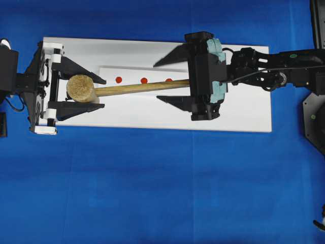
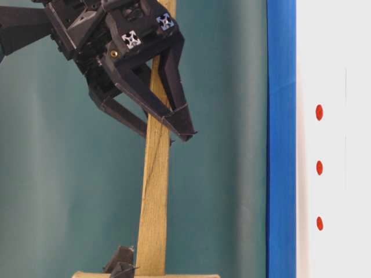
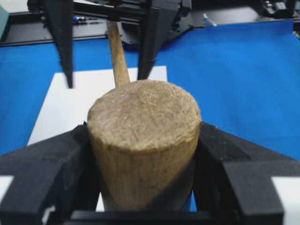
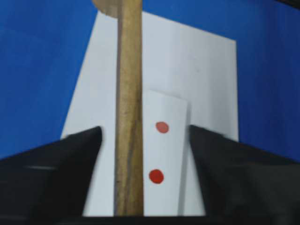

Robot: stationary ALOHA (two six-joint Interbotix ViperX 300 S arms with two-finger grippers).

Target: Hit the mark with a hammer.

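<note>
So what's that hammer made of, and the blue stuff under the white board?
The hammer looks like bare, unvarnished wood: pale tan, with rough fibrous grain on the head's end and streaks along the handle. The blue surface looks like matte cloth or soft matting, judging by faint creases; I can't tell which.

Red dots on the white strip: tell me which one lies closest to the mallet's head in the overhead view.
The leftmost red dot, nearest the hammer's head; the middle dot and right dot sit further along the handle.
</note>
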